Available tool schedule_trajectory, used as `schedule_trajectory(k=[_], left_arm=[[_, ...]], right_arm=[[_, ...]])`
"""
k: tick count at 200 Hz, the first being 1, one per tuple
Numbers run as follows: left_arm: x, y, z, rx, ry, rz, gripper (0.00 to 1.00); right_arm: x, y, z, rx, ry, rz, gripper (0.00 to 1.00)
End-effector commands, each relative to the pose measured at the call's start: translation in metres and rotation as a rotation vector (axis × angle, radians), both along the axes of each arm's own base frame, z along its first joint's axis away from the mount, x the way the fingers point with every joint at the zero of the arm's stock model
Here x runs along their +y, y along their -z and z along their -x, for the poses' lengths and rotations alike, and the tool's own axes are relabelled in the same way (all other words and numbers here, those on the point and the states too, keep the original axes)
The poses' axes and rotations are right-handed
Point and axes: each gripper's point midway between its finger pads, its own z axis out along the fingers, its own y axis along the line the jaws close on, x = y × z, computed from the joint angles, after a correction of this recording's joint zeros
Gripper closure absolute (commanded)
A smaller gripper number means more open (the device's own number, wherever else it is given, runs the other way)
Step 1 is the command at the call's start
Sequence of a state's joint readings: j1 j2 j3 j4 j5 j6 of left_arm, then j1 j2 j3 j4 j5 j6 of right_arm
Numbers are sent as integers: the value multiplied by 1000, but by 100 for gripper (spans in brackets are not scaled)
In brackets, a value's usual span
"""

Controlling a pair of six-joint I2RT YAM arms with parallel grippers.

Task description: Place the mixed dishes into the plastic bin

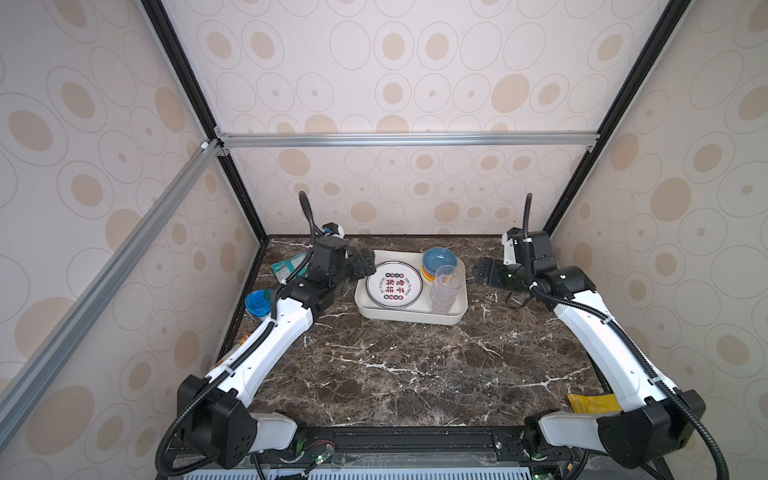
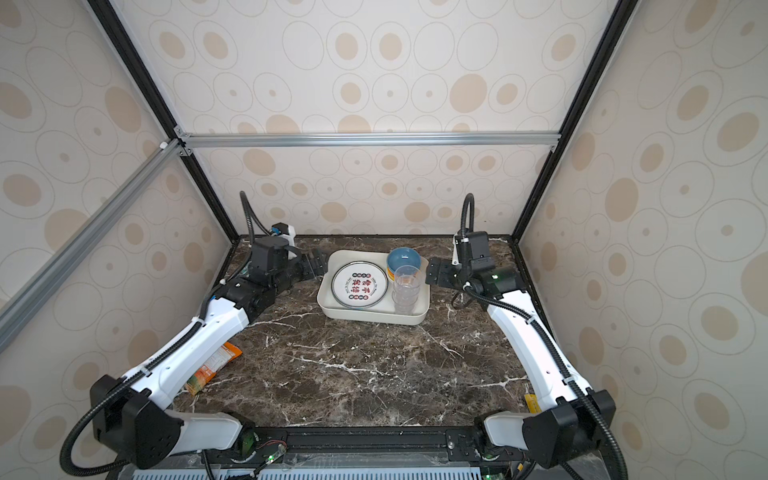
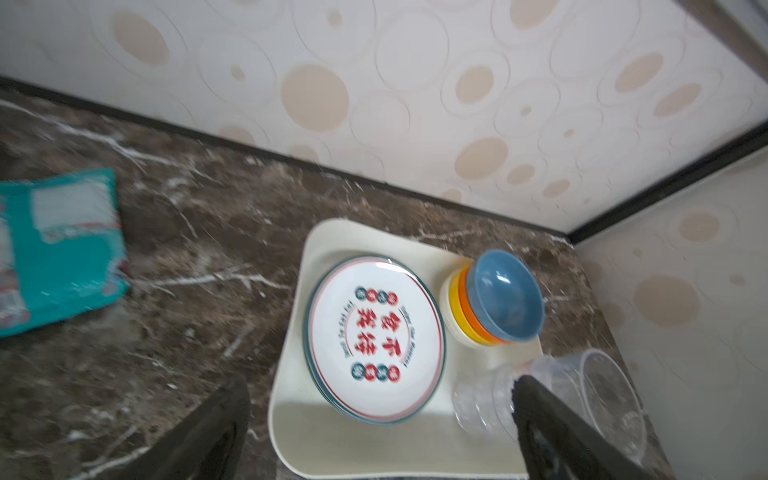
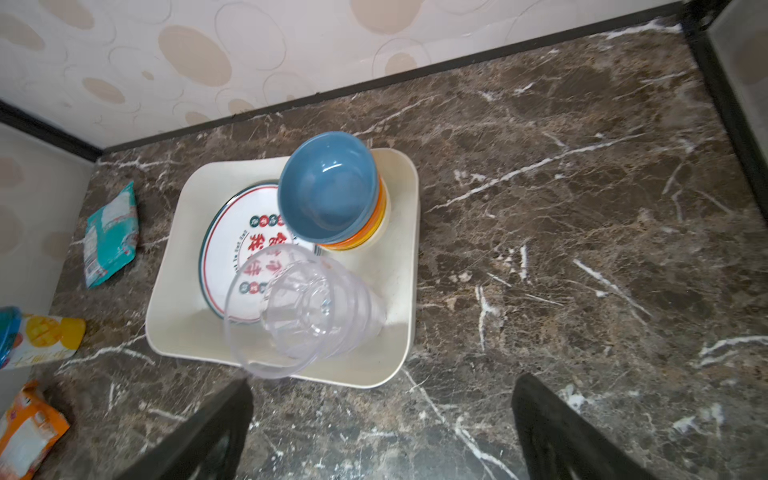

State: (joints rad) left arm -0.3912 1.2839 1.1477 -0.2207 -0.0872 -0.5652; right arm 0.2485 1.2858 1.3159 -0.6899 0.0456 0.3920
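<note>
Two packets lie nearest on the dark marble bench (image 1: 395, 374): a yellow packet (image 1: 592, 402) at the near right corner and an orange packet (image 2: 214, 365) at the near left. Farther back on the left stands a blue-lidded cup (image 1: 258, 302). The plastic bin (image 1: 409, 318) sits in the far half, about midway across, and holds every dish in view. Nested clear cups (image 1: 445, 291) stand upright in its near right corner. A stack of white plates (image 1: 394, 284) lies flat on its left side. Stacked bowls (image 1: 439, 259), blue uppermost over orange, yellow and cream, fill its far right corner. The left claw (image 1: 362, 262) is at the bin's far left corner, jaws spread wide and empty. The right claw (image 1: 484, 270) is near the bin's right side, apart from it, likewise spread and empty. A teal packet (image 1: 286, 266) lies at the far left.
</note>
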Motion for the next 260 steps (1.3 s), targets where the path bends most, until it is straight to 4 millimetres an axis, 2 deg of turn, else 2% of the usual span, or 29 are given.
schedule_trajectory(k=[1,21,37,73,92,110,140,175,220,260], left_arm=[[52,-8,0,-123,-159,-170,2],[80,-6,3,-191,-236,-244,2],[101,3,6,-232,-307,-320,2],[145,56,10,-210,-431,-500,2],[163,81,8,-171,-491,-535,2],[166,101,6,-140,-488,-546,2],[176,117,17,-179,-535,-562,2],[184,135,33,-221,-567,-565,2],[185,138,49,-339,-580,-545,2],[167,136,50,-401,-461,-540,2]], right_arm=[[-34,1,-12,-73,133,72,0],[-56,9,-17,-117,223,157,0],[-73,15,-18,-165,293,224,0],[-100,30,-25,-326,404,363,0],[-113,45,-23,-338,452,444,0],[-119,61,-24,-297,463,518,0],[-125,85,-19,-272,476,565,0],[-127,100,-14,-322,481,563,0],[-123,124,-11,-332,445,564,0],[-113,139,-15,-399,379,546,0]])
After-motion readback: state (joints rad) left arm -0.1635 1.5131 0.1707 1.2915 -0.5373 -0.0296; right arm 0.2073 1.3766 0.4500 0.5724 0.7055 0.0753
